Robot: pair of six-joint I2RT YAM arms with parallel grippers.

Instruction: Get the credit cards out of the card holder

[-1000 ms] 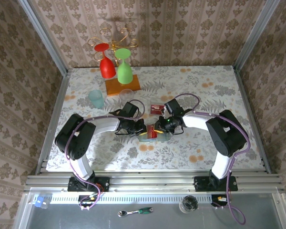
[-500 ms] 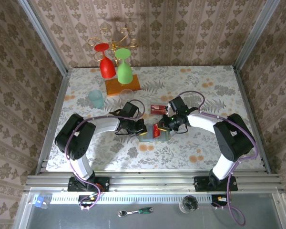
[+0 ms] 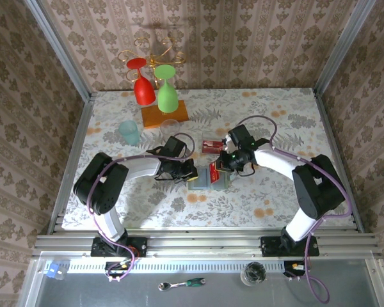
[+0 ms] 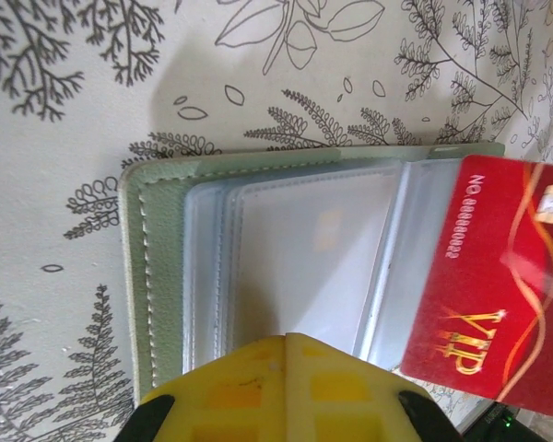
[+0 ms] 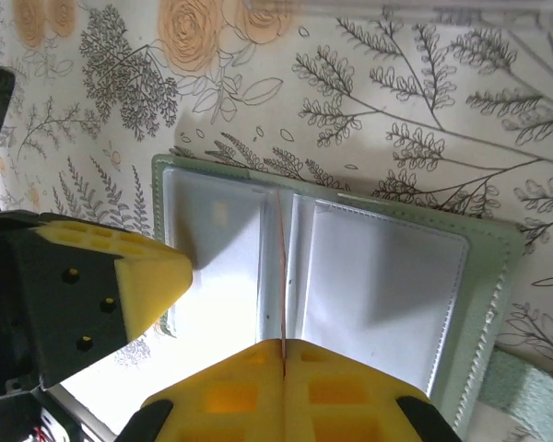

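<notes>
Red card (image 4: 493,304) fully out of the card holder (image 4: 157,267)
Our right tool (image 5: 284,348) pinches it; left tool (image 4: 286,343), closed, pins the holder.

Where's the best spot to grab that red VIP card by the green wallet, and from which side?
Pinch the red VIP card across its flat faces at the end farthest from the card holder, coming from the right arm's side. It is thin and tilted up off the table, leaving that end free. The right gripper is shut on it so.
</notes>
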